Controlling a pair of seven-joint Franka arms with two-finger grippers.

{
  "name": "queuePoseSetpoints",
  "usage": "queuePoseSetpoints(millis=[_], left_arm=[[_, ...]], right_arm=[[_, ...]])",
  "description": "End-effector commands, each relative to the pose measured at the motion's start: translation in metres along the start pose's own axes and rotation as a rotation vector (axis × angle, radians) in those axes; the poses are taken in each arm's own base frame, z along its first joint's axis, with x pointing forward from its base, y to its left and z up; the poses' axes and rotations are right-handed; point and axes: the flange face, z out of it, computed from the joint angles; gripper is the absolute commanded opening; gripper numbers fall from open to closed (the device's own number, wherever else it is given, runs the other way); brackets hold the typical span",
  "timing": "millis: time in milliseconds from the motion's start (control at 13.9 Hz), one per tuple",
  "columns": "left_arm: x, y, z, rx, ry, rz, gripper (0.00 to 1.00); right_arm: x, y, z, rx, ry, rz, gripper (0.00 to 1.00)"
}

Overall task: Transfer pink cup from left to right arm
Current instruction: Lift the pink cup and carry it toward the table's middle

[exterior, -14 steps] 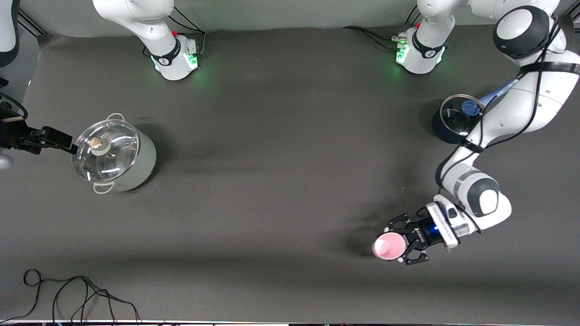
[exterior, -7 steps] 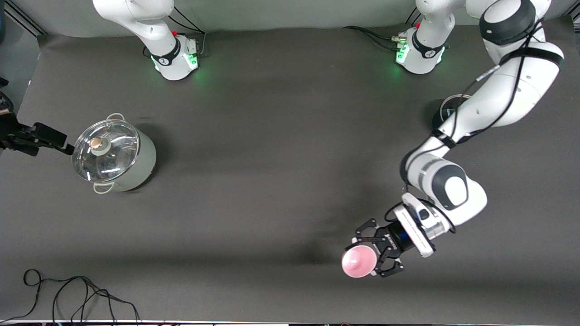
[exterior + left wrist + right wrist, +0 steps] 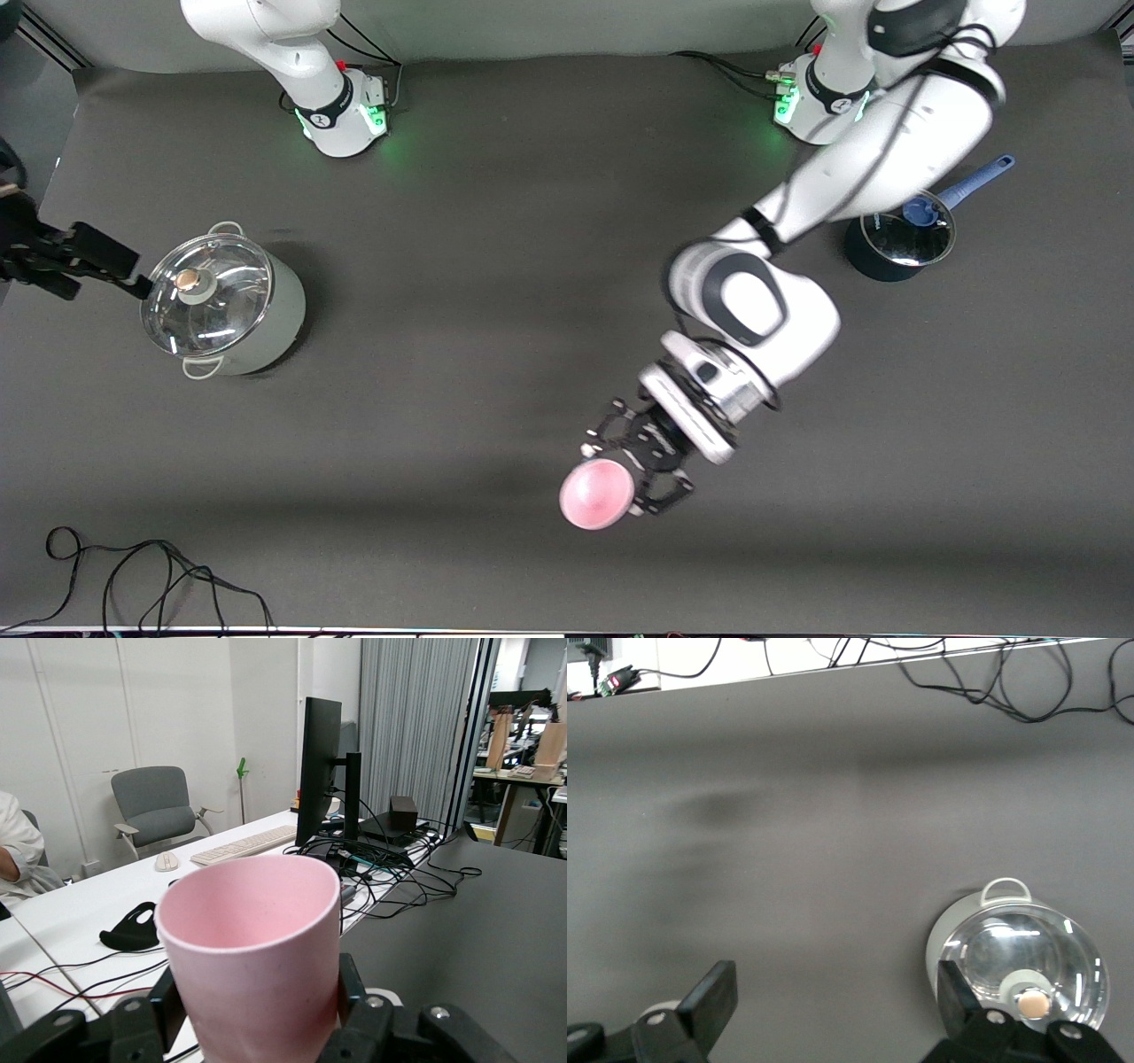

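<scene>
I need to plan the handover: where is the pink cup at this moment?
The pink cup is held in the left pincer, up over bare table mat near the middle of the table, toward the front camera's edge, well apart from both pots.

Right gripper hangs over the dark grey table mat, fingers spread wide with nothing between them. Pale pot sits on the mat with a glass lid on it, a tan knob at the lid's middle and a loop handle at its rim. One finger tip overlaps the pot's edge in this view. Black cables lie along the mat's edge, well apart from the pot.
</scene>
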Motion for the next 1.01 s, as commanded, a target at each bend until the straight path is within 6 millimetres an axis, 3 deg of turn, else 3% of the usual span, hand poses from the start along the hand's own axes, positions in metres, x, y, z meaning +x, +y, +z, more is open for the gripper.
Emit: queuePoseSetpoints(millis=[0, 72, 216, 288, 433, 505, 577, 793, 937], left_arm=[[0.021, 0.031, 0.003, 0.049, -0.007, -0.027, 0.00], [0.025, 0.050, 0.004, 0.073, -0.021, -0.044, 0.00], [0.040, 0.081, 0.005, 0.094, -0.020, -0.052, 0.00], [0.043, 0.084, 0.003, 0.105, -0.022, -0.048, 0.00], [0.055, 0.128, 0.008, 0.081, -0.012, -0.044, 0.00], [0.055, 0.130, 0.011, 0.092, -0.011, -0.027, 0.00], [0.052, 0.149, 0.016, 0.083, -0.018, -0.007, 0.00], [0.047, 0.175, 0.026, 0.132, -0.014, -0.008, 0.00], [0.036, 0.180, 0.031, 0.173, -0.021, -0.029, 0.00]], right_arm=[[0.008, -0.021, 0.014, 0.001, -0.014, 0.011, 1.00], [0.011, -0.025, 0.023, 0.000, -0.027, 0.007, 1.00], [0.008, -0.056, 0.035, -0.002, -0.044, -0.022, 1.00], [0.009, -0.064, 0.044, -0.014, -0.055, 0.000, 1.00], [0.011, -0.097, 0.055, -0.041, -0.055, -0.024, 1.00], [0.017, -0.106, 0.065, -0.045, -0.060, -0.005, 1.00], [0.023, -0.111, 0.068, -0.044, -0.055, 0.040, 1.00], [0.043, -0.121, 0.066, -0.031, -0.015, 0.131, 1.00], [0.053, -0.126, 0.068, -0.026, 0.004, 0.195, 1.00]])
